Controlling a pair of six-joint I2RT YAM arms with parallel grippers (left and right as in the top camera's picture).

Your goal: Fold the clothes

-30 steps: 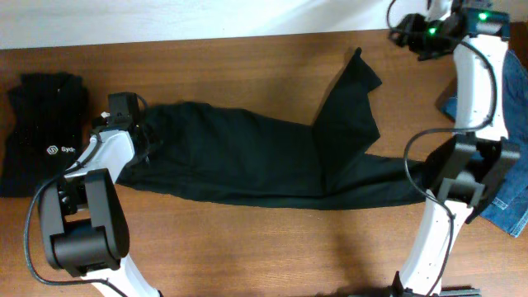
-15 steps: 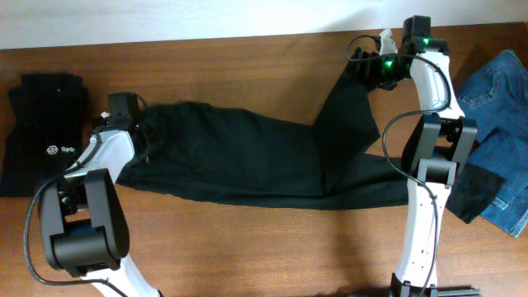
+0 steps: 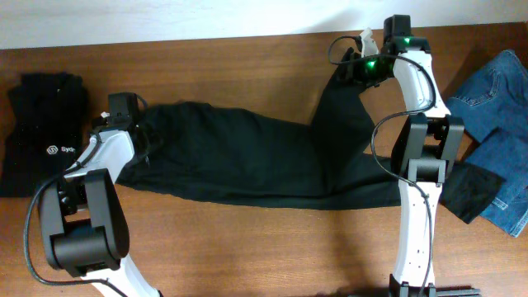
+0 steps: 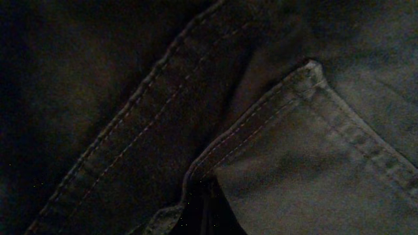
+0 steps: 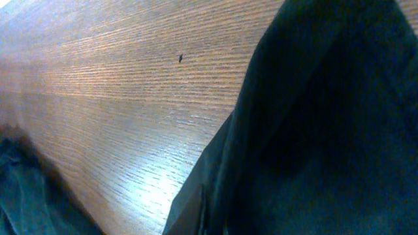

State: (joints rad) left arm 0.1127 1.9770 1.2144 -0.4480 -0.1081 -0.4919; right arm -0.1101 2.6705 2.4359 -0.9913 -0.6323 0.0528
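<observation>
Across the middle of the table (image 3: 247, 58) you have the black trousers (image 3: 239, 161) laid out sideways. The waist is toward your left side. One leg runs along toward the base of the right arm (image 3: 421, 165), and the other is bent up toward the far edge.

From overhead you can count three garments. These are the one pair of trousers with its two legs, one black top (image 3: 45, 132) with a small white logo at the left edge, and one pair of blue jeans (image 3: 495, 99) at the right edge. A dark patch (image 3: 470, 191) lies on the jeans beside the arm's base; you cannot tell whether it is the end of the lower leg.

Your left gripper (image 3: 142, 136) sits on the waist end with its jaws together. No view shows whether cloth is pinched between them. Your right gripper (image 3: 348, 68) is at the tip of the raised leg, jaws likewise closed, and the grip itself is again out of sight.

Overhead gives you the whole layout but no fingertips. Your left wrist camera gives only a close, dim fill of dark fabric. It shows a double-stitched seam (image 4: 130, 111) running diagonally and a hemmed corner (image 4: 307, 72) beside it, detail lost from above. Your right wrist camera shows wood grain with one small dark speck (image 5: 180, 58), and the black leg's edge crossing the lower right, lying on the wood.
</observation>
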